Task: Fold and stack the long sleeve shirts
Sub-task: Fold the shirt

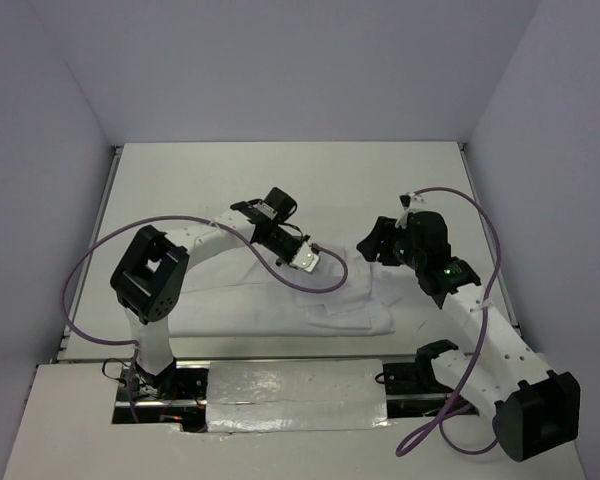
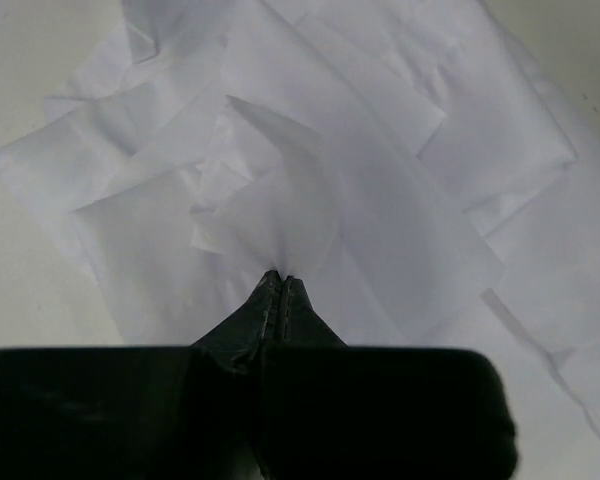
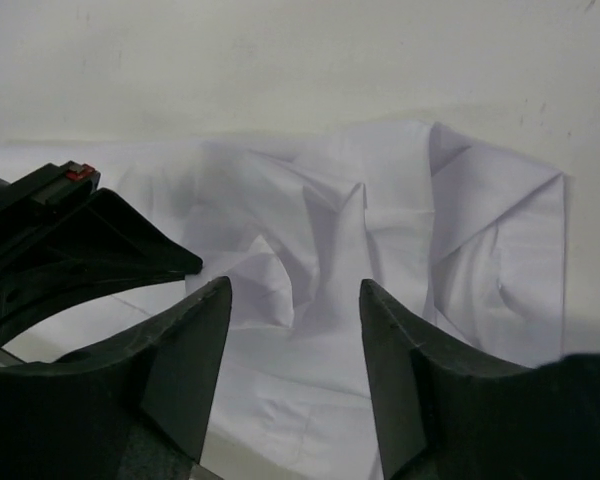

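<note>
A: Surface, room?
B: Smooth white desk (image 1: 230,175); pale walls (image 1: 280,60) on three sides.
A: The long sleeve shirt (image 1: 250,310)?
B: Crumpled on the desk's near half.
A: Tools?
B: The left tool (image 2: 280,280) pinches a peak of shirt cloth. The right tool (image 3: 295,300) stands parted and empty above the shirt's right end.

The left claw (image 2: 281,281) pinches a raised fold of the wrinkled white shirt (image 2: 380,170).

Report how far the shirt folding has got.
Done: the shirt lies in overlapping layers, wrinkled, not a neat fold. In hand: the left tool is shut on a pinch of its cloth; the right tool hangs open, empty. Left: finishing the fold and stacking.
</note>
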